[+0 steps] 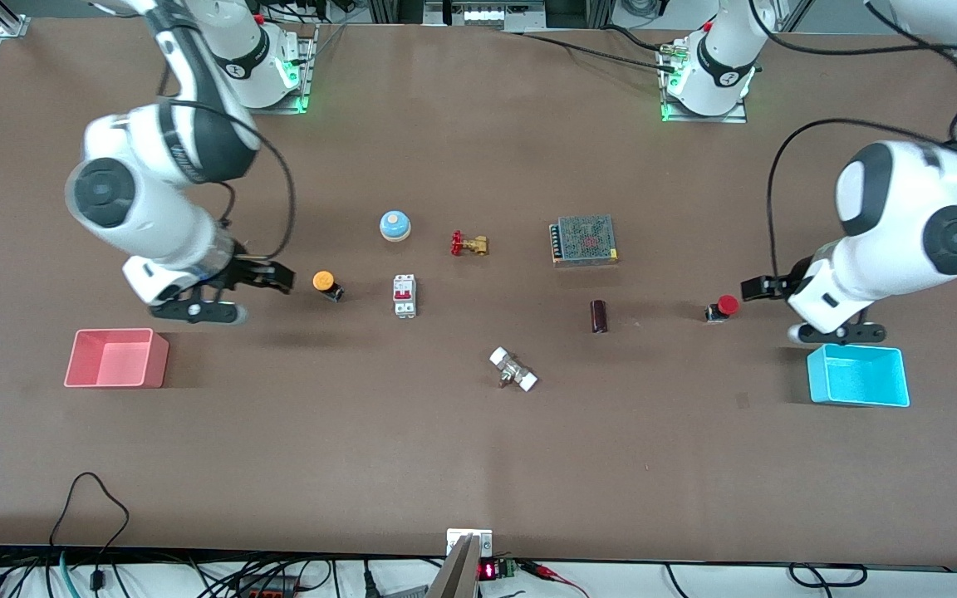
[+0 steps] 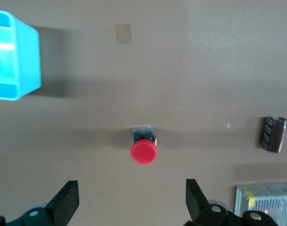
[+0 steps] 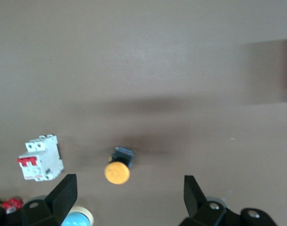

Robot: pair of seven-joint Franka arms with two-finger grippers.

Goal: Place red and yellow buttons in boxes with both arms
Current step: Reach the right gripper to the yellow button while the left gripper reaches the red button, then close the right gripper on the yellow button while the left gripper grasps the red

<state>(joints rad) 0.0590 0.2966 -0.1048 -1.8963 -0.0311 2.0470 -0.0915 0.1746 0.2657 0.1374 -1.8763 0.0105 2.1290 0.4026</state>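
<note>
The orange-yellow button (image 1: 326, 283) stands on the table between my right gripper (image 1: 277, 279) and a white breaker. In the right wrist view the button (image 3: 118, 170) lies just ahead of the open, empty right gripper (image 3: 130, 188). The pink box (image 1: 117, 359) sits nearer the front camera than that gripper. The red button (image 1: 723, 307) stands close beside my left gripper (image 1: 751, 288). In the left wrist view the red button (image 2: 144, 149) lies just ahead of the open, empty left gripper (image 2: 132, 193). The cyan box (image 1: 858, 375) sits nearer the camera, and its corner also shows in the left wrist view (image 2: 13, 61).
Mid-table lie a blue-and-white dome (image 1: 395, 225), a red-handled brass valve (image 1: 468, 244), a white breaker (image 1: 404, 295), a metal mesh power supply (image 1: 584, 239), a dark cylinder (image 1: 599, 316) and a white fitting (image 1: 513, 370).
</note>
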